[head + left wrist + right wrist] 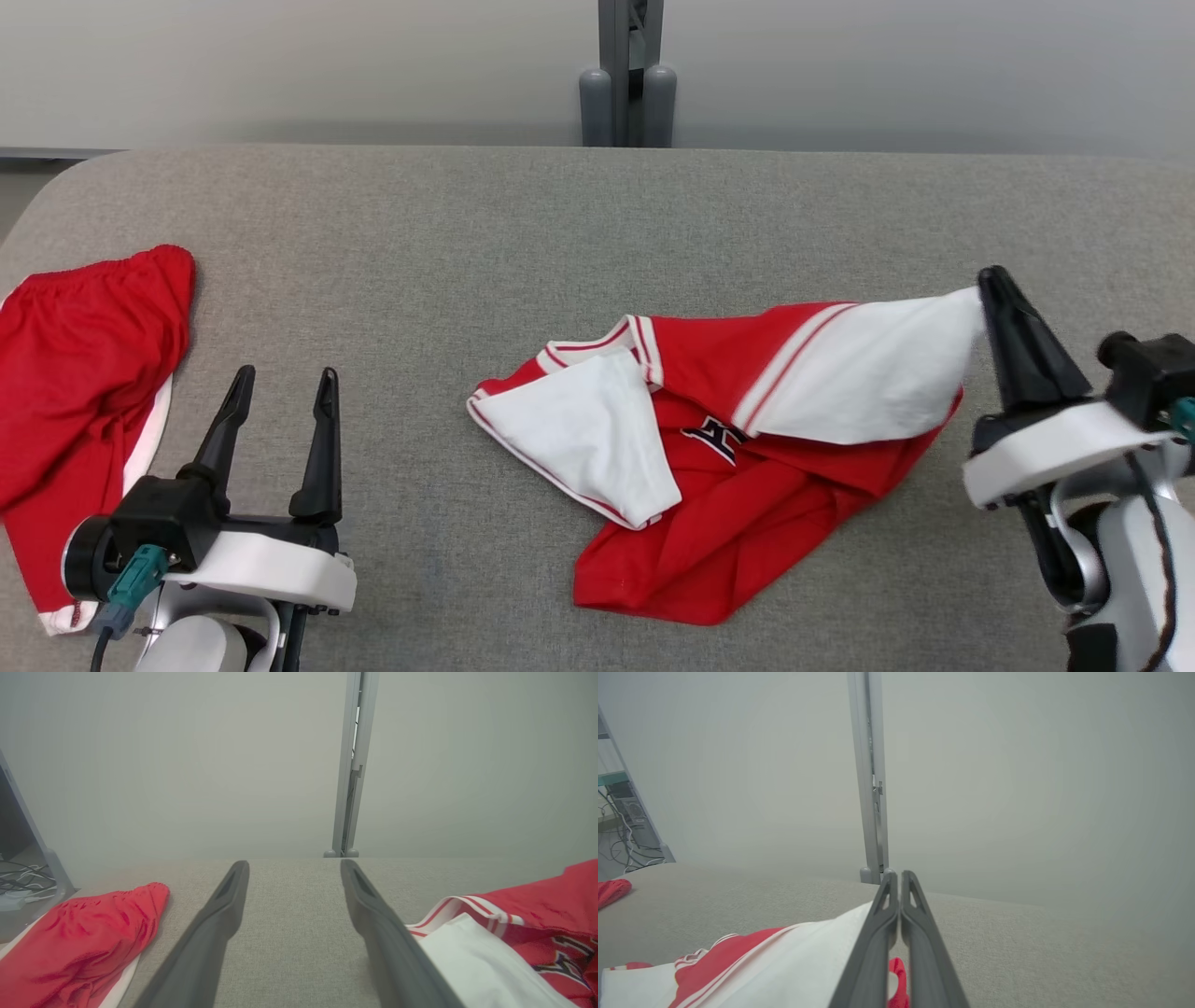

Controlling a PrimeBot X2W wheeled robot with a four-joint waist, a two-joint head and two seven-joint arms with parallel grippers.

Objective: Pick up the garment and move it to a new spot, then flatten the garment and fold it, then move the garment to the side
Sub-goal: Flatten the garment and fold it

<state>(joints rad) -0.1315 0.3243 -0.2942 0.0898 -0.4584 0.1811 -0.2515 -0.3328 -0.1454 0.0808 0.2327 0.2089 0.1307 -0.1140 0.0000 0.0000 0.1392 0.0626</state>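
Observation:
The garment (747, 448) is a red jersey with white sleeves and dark lettering, lying crumpled on the grey table (560, 233) right of centre. Its right white sleeve is drawn up off the cloth to my right gripper (994, 280), whose fingers are shut on the sleeve's tip. In the right wrist view the right gripper (899, 877) has its fingers pressed together, with the garment (784, 961) trailing away to their left. My left gripper (285, 378) stands open at the lower left, holding nothing. The left wrist view shows the left gripper (292, 865) over bare table, the garment (514, 933) to its right.
A second red piece of clothing with white trim (84, 373) lies at the table's left edge, just left of my left gripper, and shows as the red cloth (84, 933). A grey post (627, 84) stands behind the table's far edge.

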